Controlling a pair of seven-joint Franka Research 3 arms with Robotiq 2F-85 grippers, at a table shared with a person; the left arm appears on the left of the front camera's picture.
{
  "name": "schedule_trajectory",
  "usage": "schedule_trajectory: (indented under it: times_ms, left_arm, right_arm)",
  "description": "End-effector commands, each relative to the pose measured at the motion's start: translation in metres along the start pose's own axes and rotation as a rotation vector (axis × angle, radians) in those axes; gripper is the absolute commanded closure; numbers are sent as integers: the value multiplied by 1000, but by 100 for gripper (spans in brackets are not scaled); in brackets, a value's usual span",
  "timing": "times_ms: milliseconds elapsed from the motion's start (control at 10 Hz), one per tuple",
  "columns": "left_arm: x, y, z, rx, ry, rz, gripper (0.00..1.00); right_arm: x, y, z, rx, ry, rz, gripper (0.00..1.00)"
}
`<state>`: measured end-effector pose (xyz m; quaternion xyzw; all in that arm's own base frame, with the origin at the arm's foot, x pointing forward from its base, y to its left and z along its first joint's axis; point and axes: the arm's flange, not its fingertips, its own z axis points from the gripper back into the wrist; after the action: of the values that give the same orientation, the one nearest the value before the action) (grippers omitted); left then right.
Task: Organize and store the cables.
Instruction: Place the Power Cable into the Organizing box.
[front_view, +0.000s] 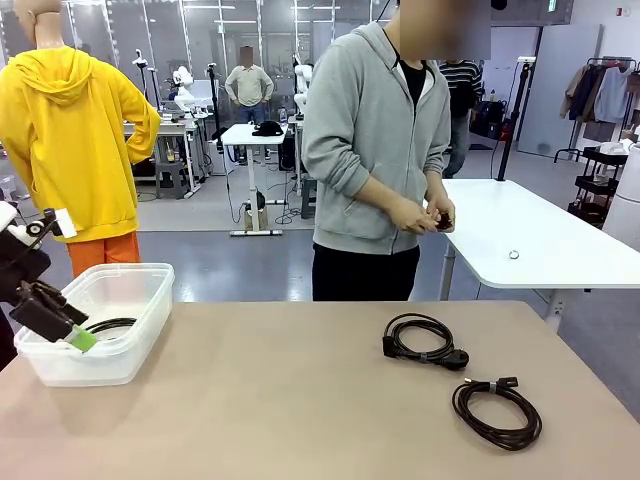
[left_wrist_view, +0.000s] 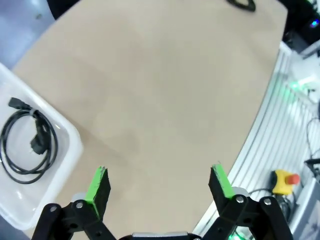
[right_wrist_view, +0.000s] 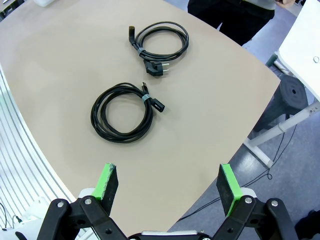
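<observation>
Three cables on count, each a wound black coil. The stored coil (left_wrist_view: 27, 142) lies flat in the clear tub (left_wrist_view: 70, 150), off to one side of the left pincer (left_wrist_view: 159, 172), out past one pad and not under it. One plug end sits inside the loop, the other at its rim. The left pincer's fingers stand wide apart with nothing between them, aimed at bare surface (left_wrist_view: 160, 85) just beside the tub wall. The front view puts this pincer low at the tub's near corner. The other two coils lie on the surface ahead of the right pincer (right_wrist_view: 167, 170). The nearer coil (right_wrist_view: 122, 112) is a little off its centre line toward one pad, and the farther coil (right_wrist_view: 160, 42) lies beyond it. The two are apart, not touching. Each is bound by a tie at one point, with its plugs at the rim. The right pincer is also spread wide and empty, held high and short of the nearer coil. Across the surface a person stands, hands (front_view: 425, 215) together at the waist around something small and dark, too small to tell what. Judgement: one cable stored, two to go, none in hand, next pick-up not yet begun. The next move likely falls to the right pincer. It would go down over the nearer coil and straddle one side of the bundle near its tie so all turns are caught. Then close, lift clear and carry across to the tub. Risk: thin loops may slip or fan out if only some turns are pinched.
</observation>
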<state>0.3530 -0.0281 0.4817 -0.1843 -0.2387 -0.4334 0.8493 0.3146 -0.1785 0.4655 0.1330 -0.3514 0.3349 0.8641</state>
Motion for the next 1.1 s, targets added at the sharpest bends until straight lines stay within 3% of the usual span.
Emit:
schedule_trajectory:
  times_ms: [0,300,600,1000]
  left_arm:
    - [-6,6,-3,-24,-2,-16,0]
    - [-29,25,8,-51,-160,-156,0]
    - [-50,22,22,-2,-185,-140,0]
    - [-39,35,27,6,-164,-132,0]
  right_arm:
    - [-1,-1,0,1,-14,8,0]
    - [-1,-1,0,1,-14,8,0]
    - [-1,-1,0,1,-14,8,0]
    - [-1,-1,0,1,-14,8,0]
